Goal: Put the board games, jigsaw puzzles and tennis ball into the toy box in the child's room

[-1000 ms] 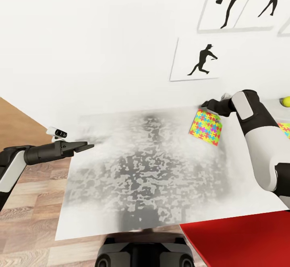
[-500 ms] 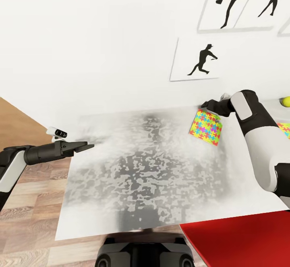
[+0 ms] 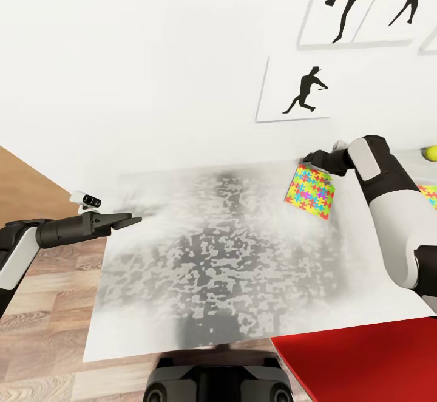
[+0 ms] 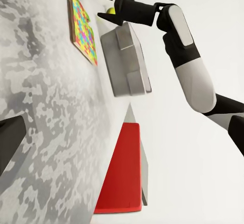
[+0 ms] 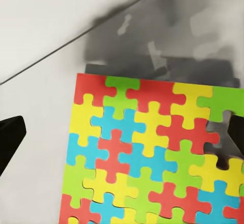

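A jigsaw puzzle (image 3: 309,190) of yellow, red, blue and green pieces lies flat on the pale mottled table (image 3: 212,256), near its far edge. My right gripper (image 3: 311,158) hovers open just above the puzzle's far edge; in the right wrist view the puzzle (image 5: 152,153) lies between the two spread fingertips (image 5: 10,137). A second puzzle (image 3: 430,194) peeks out behind my right arm. The tennis ball (image 3: 431,153) sits at the far right. The grey toy box (image 4: 127,61) stands beyond the puzzle (image 4: 83,28) in the left wrist view. My left gripper (image 3: 130,221) is open and empty at the table's left edge.
A red flat surface (image 3: 364,359) lies at the near right corner, against the table's front edge. Framed silhouette pictures (image 3: 297,89) hang on the white wall behind the table. Wooden floor (image 3: 42,305) lies to the left of the table.
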Controlling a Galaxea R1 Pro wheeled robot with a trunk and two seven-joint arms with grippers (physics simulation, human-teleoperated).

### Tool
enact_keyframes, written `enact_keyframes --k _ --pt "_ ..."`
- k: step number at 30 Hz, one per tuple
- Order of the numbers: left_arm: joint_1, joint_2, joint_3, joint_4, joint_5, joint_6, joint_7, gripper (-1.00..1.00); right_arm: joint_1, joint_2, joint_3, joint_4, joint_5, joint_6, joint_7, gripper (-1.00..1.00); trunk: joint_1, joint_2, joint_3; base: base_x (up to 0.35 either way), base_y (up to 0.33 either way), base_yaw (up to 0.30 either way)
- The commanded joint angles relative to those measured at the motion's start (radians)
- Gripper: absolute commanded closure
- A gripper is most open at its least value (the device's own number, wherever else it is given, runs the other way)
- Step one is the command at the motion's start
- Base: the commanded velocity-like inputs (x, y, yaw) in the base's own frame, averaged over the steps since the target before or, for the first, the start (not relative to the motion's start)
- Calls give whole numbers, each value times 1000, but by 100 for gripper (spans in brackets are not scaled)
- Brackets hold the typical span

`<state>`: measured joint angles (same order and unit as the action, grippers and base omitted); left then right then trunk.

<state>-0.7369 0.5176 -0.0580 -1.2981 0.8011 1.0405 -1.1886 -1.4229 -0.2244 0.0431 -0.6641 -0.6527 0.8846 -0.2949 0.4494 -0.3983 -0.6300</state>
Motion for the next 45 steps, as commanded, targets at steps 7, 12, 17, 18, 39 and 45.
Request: enact_keyframes --k 7,12,17,18,39,45 --pt "-1 1 -2 0 3 6 -2 -100 -1 0 5 1 -9 2 -9 -100 1 -2 -5 0 0 0" --pt "-1 1 -2 0 3 6 -2 -100 -1 -1 5 1 -8 2 -9 -100 1 -2 -12 0 0 0" --pt "-1 1 -2 0 3 6 -2 -100 -1 -4 5 1 -8 2 -9 -100 1 -2 -20 0 0 0" --pt "-1 1 -2 0 3 6 -2 -100 -1 -5 5 1 -8 2 -9 -100 1 -2 -22 0 0 0" --pt "-1 0 -2 0 3 6 -2 -100 0 -1 6 1 -8 1 -9 -100 1 -2 -40 0 0 0" --pt "-1 1 -2 0 3 6 -2 -100 1 -3 6 1 -8 1 -9 -100 1 -2 -40 0 0 0"
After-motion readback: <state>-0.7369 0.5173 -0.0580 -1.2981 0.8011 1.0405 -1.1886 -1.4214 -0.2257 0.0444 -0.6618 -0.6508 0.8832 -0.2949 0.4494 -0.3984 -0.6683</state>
